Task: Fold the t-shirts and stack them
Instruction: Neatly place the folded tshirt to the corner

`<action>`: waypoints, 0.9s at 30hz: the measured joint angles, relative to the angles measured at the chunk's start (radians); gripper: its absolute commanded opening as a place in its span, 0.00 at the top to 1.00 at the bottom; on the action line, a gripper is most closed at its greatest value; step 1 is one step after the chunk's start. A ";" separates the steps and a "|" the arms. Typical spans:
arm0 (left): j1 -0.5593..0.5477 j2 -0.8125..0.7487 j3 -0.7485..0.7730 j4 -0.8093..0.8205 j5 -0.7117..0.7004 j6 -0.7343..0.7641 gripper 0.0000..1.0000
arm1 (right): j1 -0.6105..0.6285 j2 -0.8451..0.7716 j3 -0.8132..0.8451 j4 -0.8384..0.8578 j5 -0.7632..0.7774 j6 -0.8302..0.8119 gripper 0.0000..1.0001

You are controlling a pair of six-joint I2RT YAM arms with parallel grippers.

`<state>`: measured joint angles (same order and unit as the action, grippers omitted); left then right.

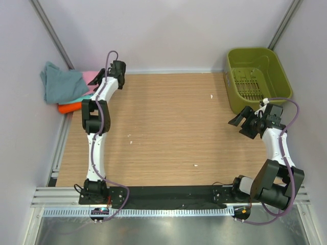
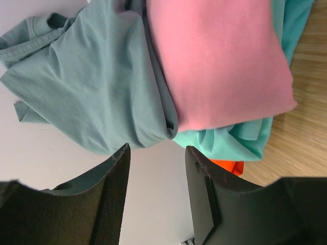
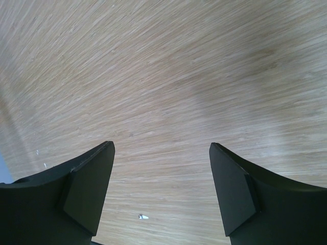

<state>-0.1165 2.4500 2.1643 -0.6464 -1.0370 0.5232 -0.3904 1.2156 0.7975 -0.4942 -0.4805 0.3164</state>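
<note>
At the far left corner, against the wall (image 1: pixel 20 127), we see the t-shirts (image 1: pixel 64 88) heaped. Our left fingers (image 2: pixel 115 189) hang just beside them, partly spread, empty; right fingers (image 3: pixel 87 189) stand wide above the worktop (image 1: pixel 168 122), near the olive basket (image 1: pixel 255 50).

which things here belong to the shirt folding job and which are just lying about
Job: slate blue-grey cloth t-shirt, pink cloth t-shirt, teal cloth t-shirt, orange cloth t-shirt
Lying about: olive-green plastic basket, small white scraps on the wooden table

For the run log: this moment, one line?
left jaws: open, empty, beside t-shirts | right jaws: open, empty, above table | t-shirts: piled far-left
</note>
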 measured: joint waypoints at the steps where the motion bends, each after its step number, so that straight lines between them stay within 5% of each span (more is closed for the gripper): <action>1: 0.003 0.008 0.011 0.000 -0.001 0.000 0.52 | 0.000 0.000 0.000 0.000 0.001 0.000 0.19; 27: 0.060 0.096 0.042 0.006 -0.008 0.009 0.58 | -0.018 0.003 0.000 0.001 0.007 -0.014 0.19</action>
<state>-0.0563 2.5458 2.2059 -0.6399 -1.0451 0.5320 -0.4080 1.2182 0.7975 -0.4934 -0.4736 0.3023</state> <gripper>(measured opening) 0.424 0.810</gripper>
